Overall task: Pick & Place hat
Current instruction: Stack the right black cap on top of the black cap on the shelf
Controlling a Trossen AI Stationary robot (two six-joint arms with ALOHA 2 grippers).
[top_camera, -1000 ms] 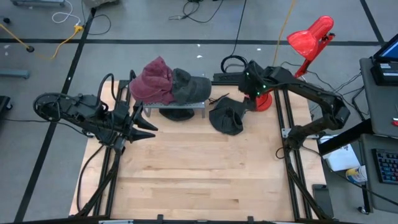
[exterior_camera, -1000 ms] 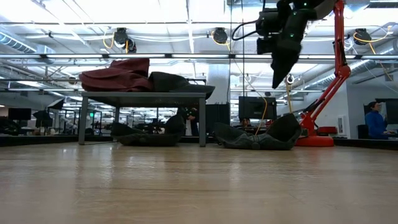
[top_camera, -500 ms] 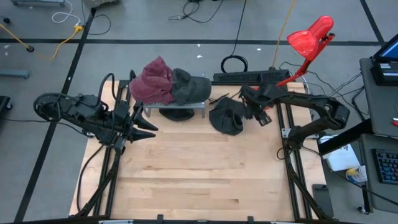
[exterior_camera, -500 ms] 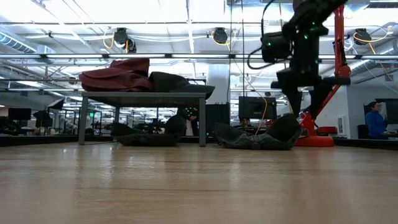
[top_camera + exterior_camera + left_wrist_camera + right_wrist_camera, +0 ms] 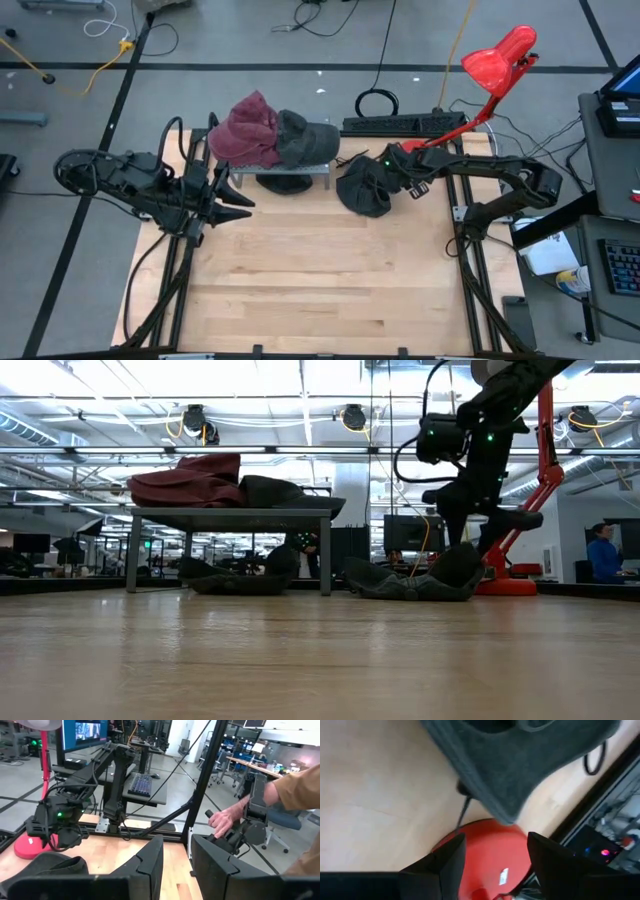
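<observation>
Dark felt hat (image 5: 365, 190) lies mid-frame on the worktop (image 5: 320, 280); the right hand (image 5: 393, 170), released, lowers beside it, seemingly to grasp.

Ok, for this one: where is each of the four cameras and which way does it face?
High: overhead, looking straight down on the wooden table; both arms show, right hand by the dark hat.
Low: at table height, looking level across; the right hand comes down over the dark hat.
Left wrist: on the waiting left arm, looking past its own fingers toward the right arm and a person's hand.
Right wrist: facing down past its open fingers at the hat and red lamp base.
All four show that hat.
</observation>
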